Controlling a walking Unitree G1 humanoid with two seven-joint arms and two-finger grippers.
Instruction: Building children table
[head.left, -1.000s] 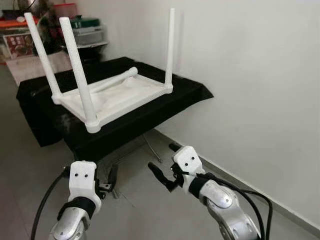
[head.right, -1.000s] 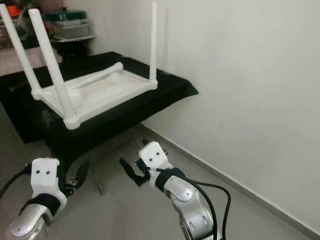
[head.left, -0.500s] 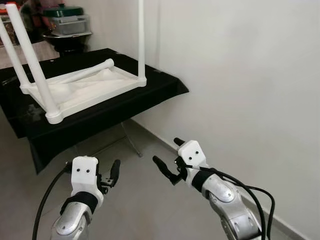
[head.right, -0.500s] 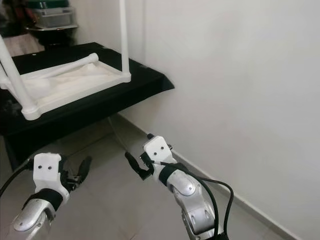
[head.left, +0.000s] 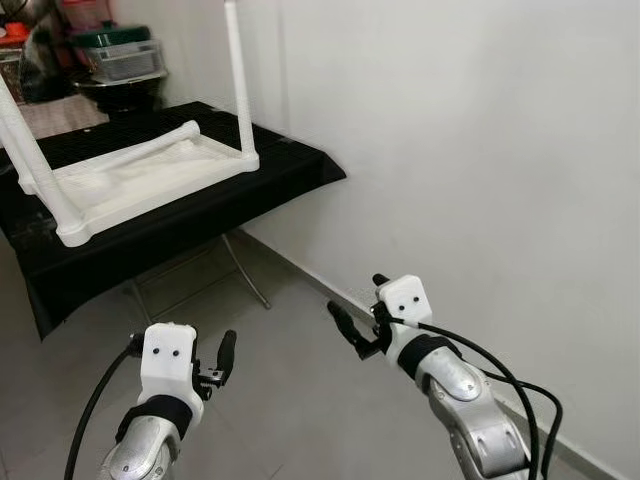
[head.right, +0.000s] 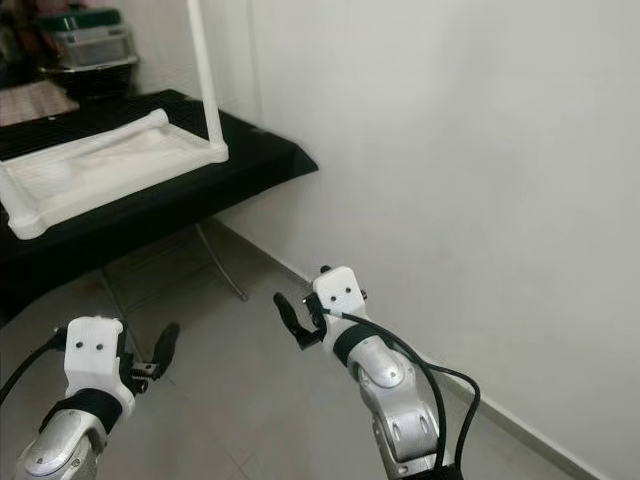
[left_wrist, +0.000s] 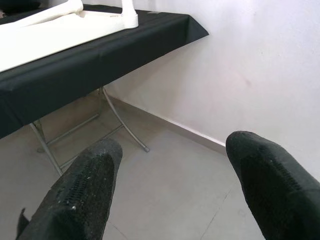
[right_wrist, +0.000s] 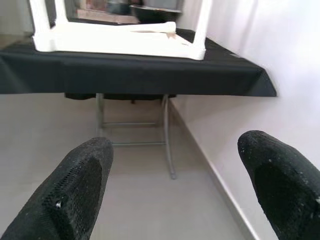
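While both arms reach forward over the grey tiled floor (head.left: 290, 400), the left hand (head.left: 222, 358) and the right hand (head.left: 352, 320) hover low in the air with their black fingers spread wide, and neither holds anything. Between them and the bench (head.left: 290, 170) the floor is bare and gives open room. On the right side a white wall (head.left: 480, 150) runs along the floor, and the near right corner of the bench comes close to it. The bench is covered with a black cloth which hangs over its front edge, and thin folding metal legs (head.left: 245, 272) show under it. On the bench lies the white children table (head.left: 150, 180), turned upside down, with its top flat on the cloth and its legs pointing up. One loose white leg (head.left: 130, 155) lies across the underside of it. Behind the bench, stacked containers (head.left: 120, 55) with a green lid stand far back; what is in them I cannot tell.
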